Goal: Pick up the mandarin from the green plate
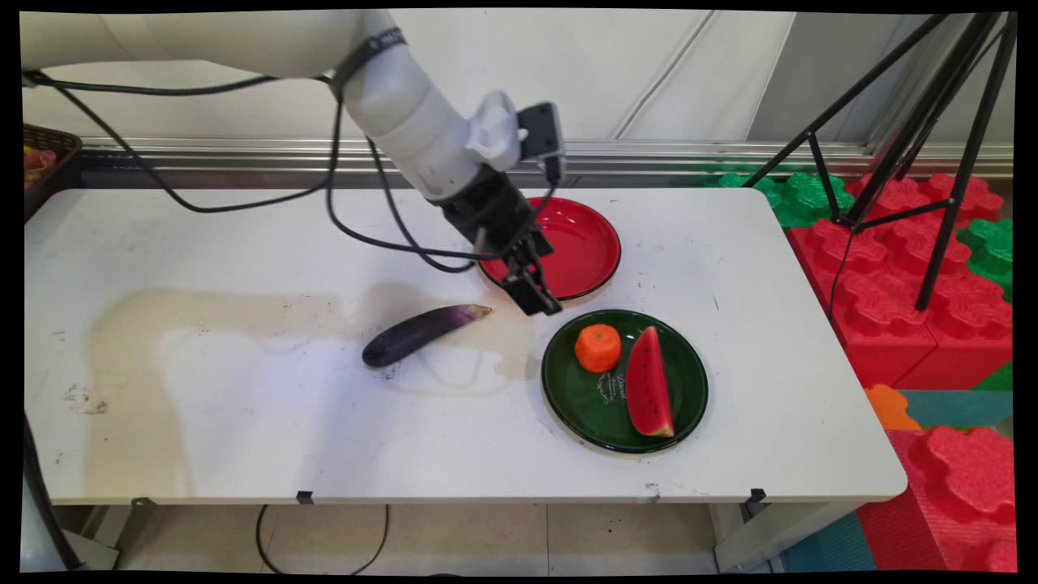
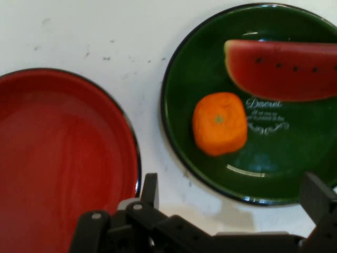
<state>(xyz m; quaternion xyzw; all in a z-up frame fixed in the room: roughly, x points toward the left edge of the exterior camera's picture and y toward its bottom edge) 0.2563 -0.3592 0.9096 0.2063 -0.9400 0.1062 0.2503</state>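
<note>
- Black two-finger gripper (image 1: 538, 298) at frame centre: we see fingers spread apart, empty, between glossy red plate (image 1: 580, 243) and green plate (image 1: 689, 389).
- Orange fruit (image 2: 219, 124) nearest; we judge it light, smooth; take across its sides.

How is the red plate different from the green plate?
The red plate has nothing on it; the green plate holds an orange and a watermelon slice. The green plate has white writing; the red plate shows none. The red plate sits farther back. Both are round with dark rims.
</note>
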